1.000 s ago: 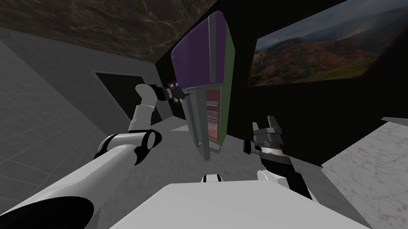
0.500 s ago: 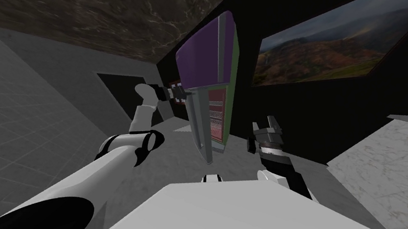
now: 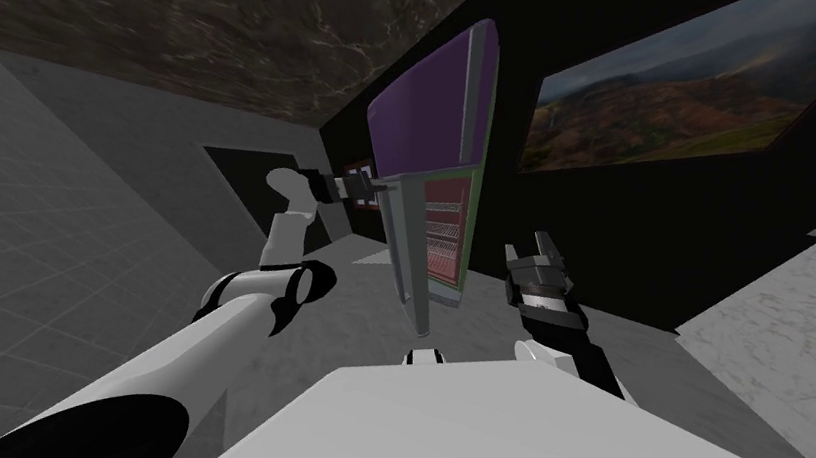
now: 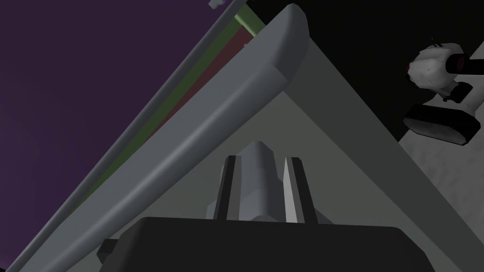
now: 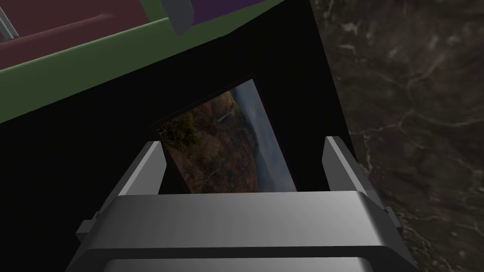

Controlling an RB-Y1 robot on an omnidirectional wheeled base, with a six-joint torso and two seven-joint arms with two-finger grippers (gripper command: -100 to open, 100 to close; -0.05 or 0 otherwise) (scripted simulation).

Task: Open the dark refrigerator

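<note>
Jaws on your left gripper (image 4: pixel 261 163) are clamped on the handle (image 4: pixel 255 177) of the purple-fronted refrigerator (image 3: pixel 424 112) dead ahead, and its grey door (image 3: pixel 407 251) has swung wider this last second, shelves (image 3: pixel 445 235) showing, so it's basically open, right gripper (image 3: pixel 528 249) idling spread wide.

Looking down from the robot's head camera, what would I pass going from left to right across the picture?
Grey tiled wall → black rectangle on the wall → left gripper, shut on a handle → grey fridge door → right gripper, open → landscape picture.
</note>
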